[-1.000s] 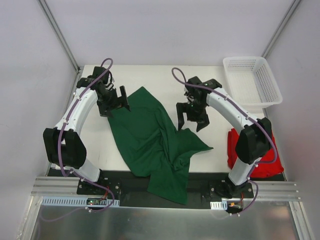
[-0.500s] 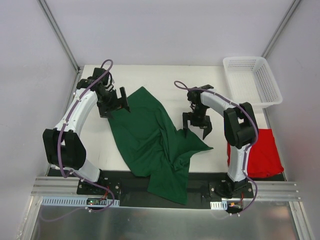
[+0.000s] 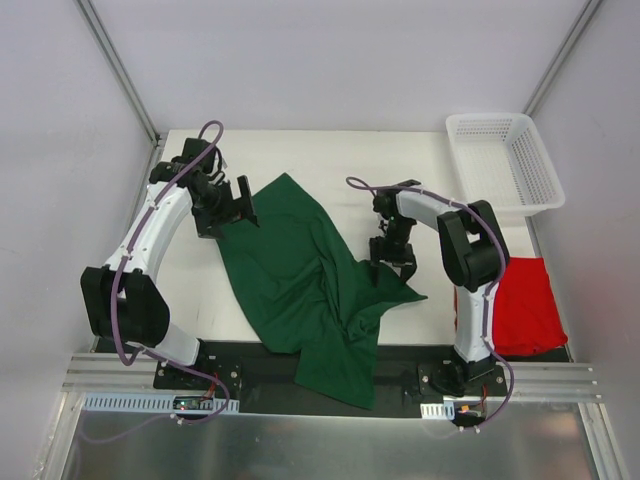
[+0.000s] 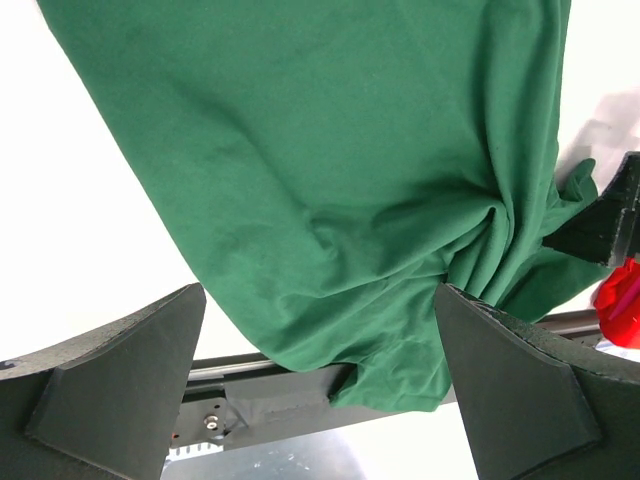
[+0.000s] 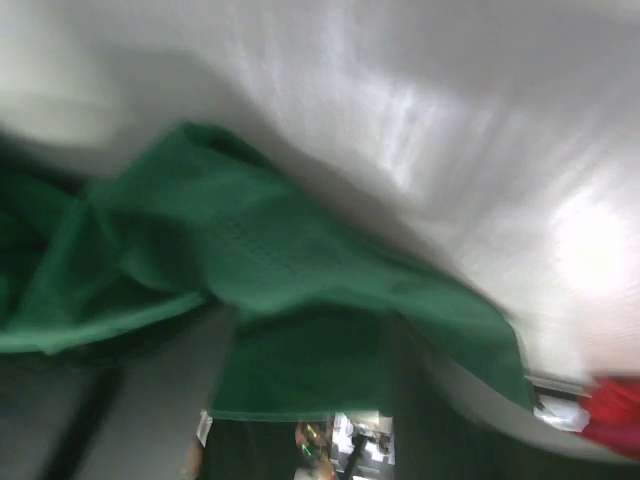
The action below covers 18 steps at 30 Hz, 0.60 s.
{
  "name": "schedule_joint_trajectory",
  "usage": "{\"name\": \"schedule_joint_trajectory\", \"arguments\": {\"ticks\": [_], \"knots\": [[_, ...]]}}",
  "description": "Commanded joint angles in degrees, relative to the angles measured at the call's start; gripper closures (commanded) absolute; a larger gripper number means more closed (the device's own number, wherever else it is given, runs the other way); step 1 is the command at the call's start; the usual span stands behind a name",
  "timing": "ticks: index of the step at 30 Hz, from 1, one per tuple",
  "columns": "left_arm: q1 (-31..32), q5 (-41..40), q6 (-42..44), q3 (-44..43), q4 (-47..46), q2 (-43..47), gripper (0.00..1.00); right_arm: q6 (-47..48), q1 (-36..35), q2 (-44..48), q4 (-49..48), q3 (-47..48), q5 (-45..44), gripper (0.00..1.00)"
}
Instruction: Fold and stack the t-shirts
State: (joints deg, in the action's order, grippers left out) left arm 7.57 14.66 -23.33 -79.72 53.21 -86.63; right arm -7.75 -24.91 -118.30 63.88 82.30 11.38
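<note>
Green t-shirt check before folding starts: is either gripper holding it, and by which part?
Left gripper is open, holding nothing. Right gripper sits at the green t-shirt's right edge; no hold yet.

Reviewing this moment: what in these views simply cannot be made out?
Right gripper: finger edges unclear; right wrist view blurred.
Red t-shirt: part hidden behind right arm, top view.
Crumpled green t-shirt: collar and sleeves lost in folds, all views.
</note>
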Motion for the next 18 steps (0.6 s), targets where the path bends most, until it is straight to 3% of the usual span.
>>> {"name": "schedule_joint_trajectory", "arguments": {"ticks": [1,2,4,7,10,15,18], "knots": [[0.5,-0.9,-0.2,0.7,0.5,2.8,0.01,0.8,-0.1,-1.2,-0.2,-0.3,0.8,0.49],[0.5,-0.9,-0.2,0.8,0.5,3.0,0.01,0.8,-0.1,-0.7,-0.1,-0.1,0.7,0.76],[0.5,-1.0,-0.2,1.0,0.4,3.0,0.01,0.7,-0.2,0.3,0.4,0.5,-0.8,0.97],[0.5,-1.4,-0.2,1.1,0.5,3.1,0.01,1.0,-0.1,3.1,4.3,5.4,-3.3,0.98],[0.5,-1.6,-0.3,0.9,0.5,3.1,0.01,2.0,-0.1,4.1,11.5,16.4,-6.3,0.99],[0.5,-1.1,-0.1,0.0,0.4,2.7,0.01,4.1,0.4,-1.7,21.7,41.5,-15.7,0.99],[0.5,-0.9,-0.1,-0.5,0.6,2.7,0.01,5.0,1.7,-6.0,23.0,47.8,-23.0,0.99]]}}
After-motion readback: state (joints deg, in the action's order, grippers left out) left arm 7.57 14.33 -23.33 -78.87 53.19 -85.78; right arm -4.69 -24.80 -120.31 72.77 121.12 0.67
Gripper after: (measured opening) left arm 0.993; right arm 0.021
